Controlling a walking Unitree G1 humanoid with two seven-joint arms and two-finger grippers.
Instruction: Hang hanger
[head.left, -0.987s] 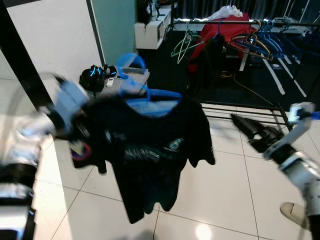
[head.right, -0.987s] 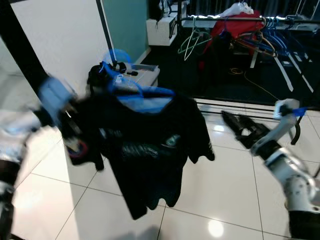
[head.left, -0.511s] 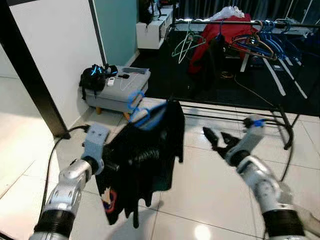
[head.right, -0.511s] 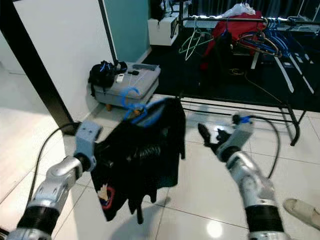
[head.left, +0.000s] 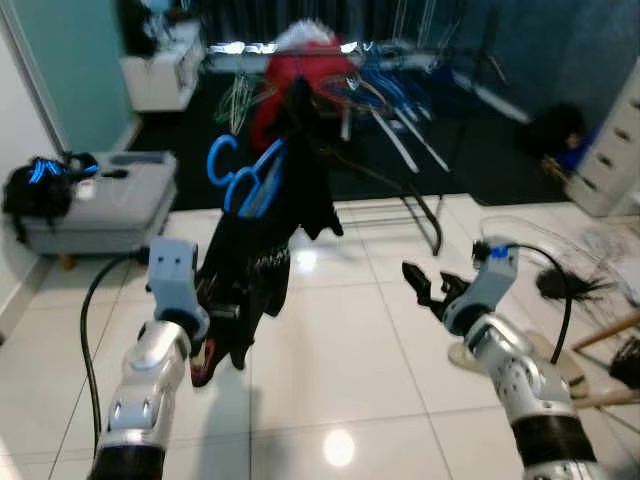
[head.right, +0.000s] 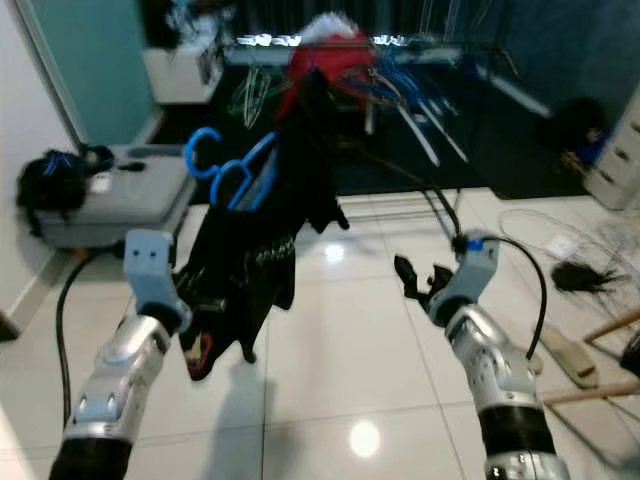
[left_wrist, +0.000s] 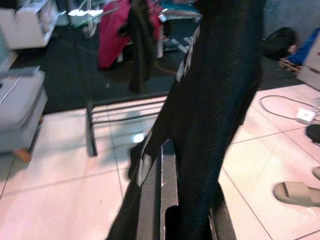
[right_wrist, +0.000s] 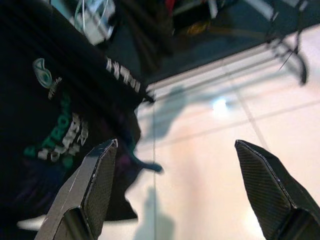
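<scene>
Between the left gripper fingers: pinching the black shirt on its blue hanger.
Right gripper: spreading wide, empty.
Risk: shirt slipping off while swinging toward the rail ahead.

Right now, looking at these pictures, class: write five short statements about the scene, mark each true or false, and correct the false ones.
1. The left gripper holds a black shirt. True.
2. The hanger in the shirt is red. False: it is blue.
3. The right gripper is open and holds nothing. True.
4. The shirt already hangs on the clothes rail. False: it is held up in front of the rail.
5. The floor is carpeted. False: it is glossy white tile.
</scene>
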